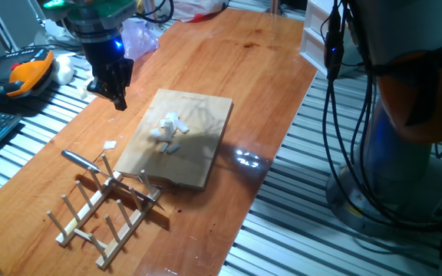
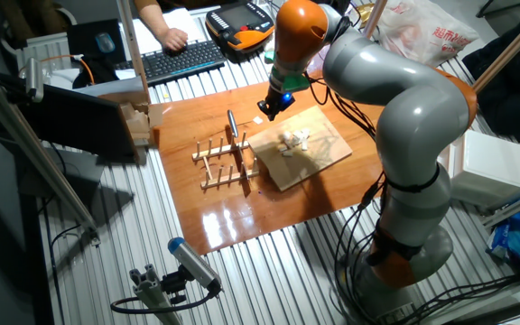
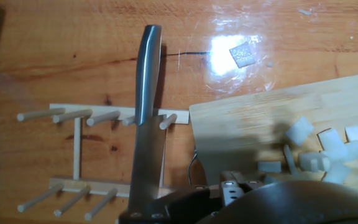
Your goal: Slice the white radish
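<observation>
Your gripper [image 1: 119,98] hangs above the bare wooden table [image 1: 267,69], just off the rack-side corner of the cutting board [image 1: 206,123]. It carries nothing. The two dark fingers come down to one point in both fixed views, so they look drawn together, and they leave no gap.

The white radish [image 1: 169,130] lies on the cutting board, already in several small flat pieces heaped loosely near the middle. In the hand view the pieces [image 3: 319,152] sit at the right edge of the frame, partly behind the hand's own housing. One stray chip [image 1: 110,144] lies off the board on the table, near the knife's handle.

The knife [image 3: 146,124] is what the next move turns on. It rests on the wooden peg rack [image 1: 102,211], which is just beside the board's near end. In the hand view its steel handle runs up the frame and its blade runs down, so its long axis lies across the rack's rails and roughly across your line of sight.

From the fingers, the knife lies toward the rack, away from the radish heap. If you mean to cut further, I judge you must go to the handle first and set the fingers across it, not along it.
</observation>
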You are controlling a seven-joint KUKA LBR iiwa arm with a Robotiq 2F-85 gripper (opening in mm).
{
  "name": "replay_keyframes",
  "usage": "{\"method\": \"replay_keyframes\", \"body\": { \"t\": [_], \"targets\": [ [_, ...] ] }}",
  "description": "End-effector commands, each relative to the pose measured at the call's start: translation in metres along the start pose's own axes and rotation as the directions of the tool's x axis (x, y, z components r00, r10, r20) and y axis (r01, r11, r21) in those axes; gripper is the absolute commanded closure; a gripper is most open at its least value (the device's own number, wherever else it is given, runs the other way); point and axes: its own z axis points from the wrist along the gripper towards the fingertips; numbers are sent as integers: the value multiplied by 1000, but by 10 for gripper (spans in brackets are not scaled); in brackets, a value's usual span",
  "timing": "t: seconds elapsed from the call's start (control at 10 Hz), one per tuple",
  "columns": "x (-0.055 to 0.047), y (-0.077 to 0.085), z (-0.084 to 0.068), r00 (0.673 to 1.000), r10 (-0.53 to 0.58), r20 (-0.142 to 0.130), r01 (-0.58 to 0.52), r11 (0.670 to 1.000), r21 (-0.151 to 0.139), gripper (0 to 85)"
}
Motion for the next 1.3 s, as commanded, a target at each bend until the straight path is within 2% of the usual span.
{"method": "replay_keyframes", "body": {
  "t": [0.0, 0.3, 0.5, 0.7, 0.8, 0.9, 1.0, 1.1, 1.2],
  "targets": [
    [0, 0, 0, 1000, -5, 3, 5, 1000, -1, 850],
    [-1, 0, 1, 1000, -6, 14, 6, 1000, -8, 850],
    [0, 0, 0, 1000, 2, 2, -2, 1000, -11, 850],
    [-1, 0, 0, 1000, 21, 1, -21, 1000, -17, 850],
    [-1, 0, 1, 999, 39, 0, -39, 999, -11, 850],
    [-1, 0, 1, 999, 50, -2, -50, 999, 9, 680],
    [-1, 0, 0, 998, 61, -6, -61, 998, 12, 510],
    [0, 0, 0, 997, 76, -25, -75, 997, 20, 510],
    [0, 0, 0, 997, 77, -21, -77, 997, 20, 340]
  ]
}}
